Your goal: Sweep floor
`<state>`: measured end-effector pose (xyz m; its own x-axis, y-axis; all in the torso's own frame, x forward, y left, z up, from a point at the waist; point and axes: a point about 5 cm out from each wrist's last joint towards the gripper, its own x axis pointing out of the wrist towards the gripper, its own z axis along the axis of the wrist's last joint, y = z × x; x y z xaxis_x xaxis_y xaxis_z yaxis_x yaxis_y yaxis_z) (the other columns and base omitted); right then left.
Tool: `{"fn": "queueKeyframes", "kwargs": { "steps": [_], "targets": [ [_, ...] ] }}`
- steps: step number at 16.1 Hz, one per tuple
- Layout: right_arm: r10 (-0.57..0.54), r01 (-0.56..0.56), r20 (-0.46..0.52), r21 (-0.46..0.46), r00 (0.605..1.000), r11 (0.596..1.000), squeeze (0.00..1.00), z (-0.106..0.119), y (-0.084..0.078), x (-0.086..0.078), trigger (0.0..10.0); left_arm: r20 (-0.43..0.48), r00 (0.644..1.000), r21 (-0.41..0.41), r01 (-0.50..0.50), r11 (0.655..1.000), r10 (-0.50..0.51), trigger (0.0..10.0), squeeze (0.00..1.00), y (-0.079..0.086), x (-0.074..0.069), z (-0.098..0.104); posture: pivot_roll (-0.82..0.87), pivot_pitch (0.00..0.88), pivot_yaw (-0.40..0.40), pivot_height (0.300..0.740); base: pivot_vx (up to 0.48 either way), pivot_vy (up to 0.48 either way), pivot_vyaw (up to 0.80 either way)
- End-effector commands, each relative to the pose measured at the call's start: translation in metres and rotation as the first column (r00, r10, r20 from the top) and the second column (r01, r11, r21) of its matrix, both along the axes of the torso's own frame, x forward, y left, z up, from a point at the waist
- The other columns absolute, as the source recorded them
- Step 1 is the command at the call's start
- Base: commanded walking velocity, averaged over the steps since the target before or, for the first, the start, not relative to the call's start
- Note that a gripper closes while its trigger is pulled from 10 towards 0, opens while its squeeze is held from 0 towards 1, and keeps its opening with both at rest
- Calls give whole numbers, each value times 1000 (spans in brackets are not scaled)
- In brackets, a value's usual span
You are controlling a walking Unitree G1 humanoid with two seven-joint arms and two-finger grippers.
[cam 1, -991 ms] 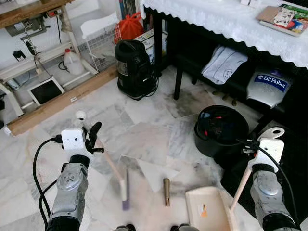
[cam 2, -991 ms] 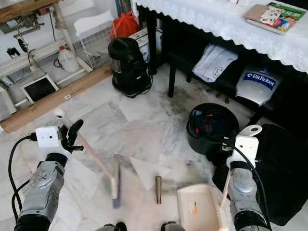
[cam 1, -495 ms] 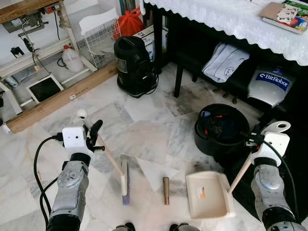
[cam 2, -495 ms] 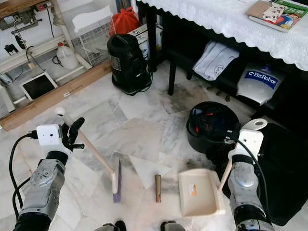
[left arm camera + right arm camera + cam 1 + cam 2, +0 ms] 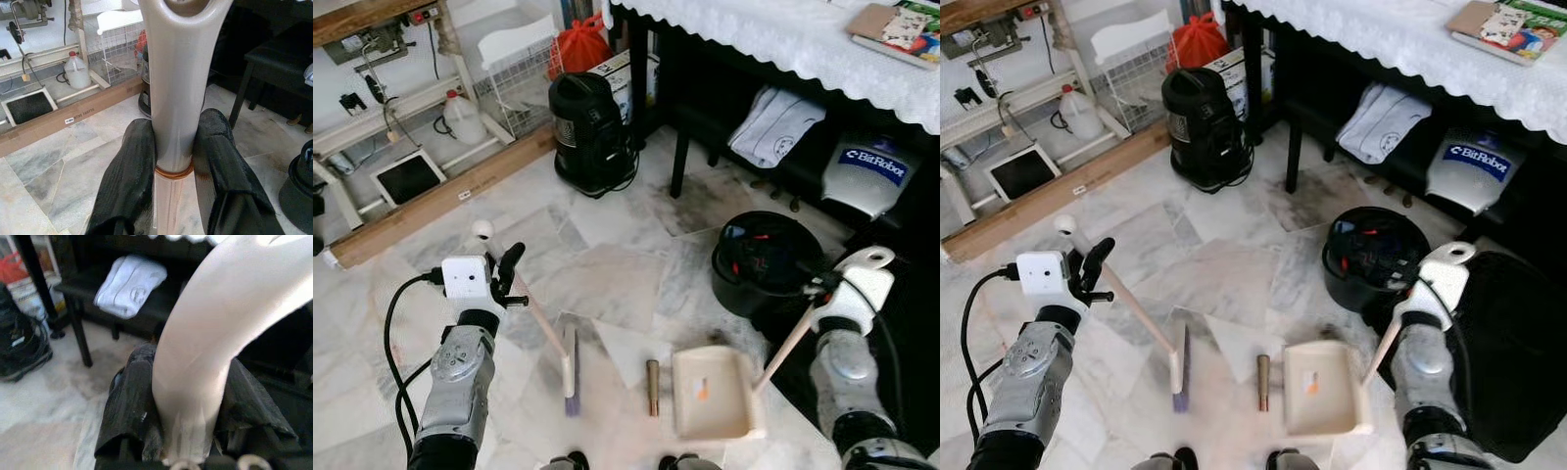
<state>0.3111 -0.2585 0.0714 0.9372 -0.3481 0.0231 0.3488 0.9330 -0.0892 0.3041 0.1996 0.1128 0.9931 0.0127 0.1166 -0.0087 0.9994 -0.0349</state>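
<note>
My left gripper (image 5: 499, 284) is shut on the pale handle of a small broom (image 5: 540, 326); its purple-bristled head (image 5: 570, 364) rests on the marble floor. In the left wrist view the black fingers (image 5: 128, 181) clamp the broom handle (image 5: 177, 98). My right gripper (image 5: 822, 286) is shut on the handle of a cream dustpan (image 5: 711, 394), which lies flat on the floor. In the right wrist view the dustpan handle (image 5: 205, 357) sits between the fingers (image 5: 129, 406). A brown cylinder (image 5: 652, 387) lies on the floor between broom head and dustpan.
A black round bin (image 5: 764, 262) stands right of centre, beside a black bag (image 5: 1518, 343). A black vacuum (image 5: 589, 132) is further back. A table with a white cloth (image 5: 783, 39) spans the right. A wooden plank (image 5: 440, 201) and shelving lie at the left.
The dustpan has moved left across the floor toward the brown cylinder. The broom head has settled in place and my left arm has hardly moved.
</note>
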Motion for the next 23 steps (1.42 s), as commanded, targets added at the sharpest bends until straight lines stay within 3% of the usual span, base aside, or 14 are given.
{"fn": "queueKeyframes", "kwargs": {
  "steps": [1,6,7,8,10,12,14,16,18,21,23],
  "targets": [
    [9,-9,-50,3,999,1000,0,-14,3,-8,10000,-7,1000,13,11,1000,-11,10000,0,2,-2,2,-84,209,67,740,0,0,0],
    [29,-27,-100,21,995,999,0,-30,11,-18,10000,-142,987,17,79,997,-75,10000,0,-2,-1,-17,-88,216,73,740,0,0,0],
    [31,-29,-104,18,994,999,0,-31,11,-18,10000,-175,976,-11,132,991,-132,10000,0,-9,0,-20,-98,216,71,740,0,0,0],
    [28,-26,-107,15,994,1000,0,-31,9,-19,10000,-251,940,-55,223,973,-230,10000,0,-17,1,-26,-99,213,70,740,0,0,0],
    [28,-28,-105,7,994,1000,0,-29,7,-18,10000,-289,898,-128,308,943,-332,10000,0,-26,0,-29,-108,199,71,740,0,0,0],
    [25,-25,-103,3,994,1000,0,-28,5,-17,10000,-323,858,-166,364,917,-399,10000,0,-34,-2,-32,-108,193,70,740,0,0,0],
    [25,-25,-104,0,994,1000,0,-27,5,-17,10000,-395,786,-181,442,879,-476,10000,0,-41,-7,-34,-104,187,71,740,0,0,0],
    [24,-24,-102,1,994,1000,0,-26,5,-16,10000,-459,736,-185,468,864,-497,10000,0,-39,-11,-32,-104,187,72,740,0,0,0],
    [24,-23,-100,5,995,1000,0,-25,6,-14,10000,-449,718,-250,471,846,-532,10000,0,-40,-10,-16,-89,191,73,740,0,0,0],
    [24,-24,-98,10,995,1000,0,-25,8,-13,10000,-374,742,-353,441,825,-556,10000,0,-44,-1,9,-81,194,72,740,0,0,0],
    [24,-23,-96,14,995,1000,0,-24,9,-12,10000,-297,752,-426,447,787,-588,10000,0,-48,3,24,-81,195,73,740,0,0,0]
  ]
}}
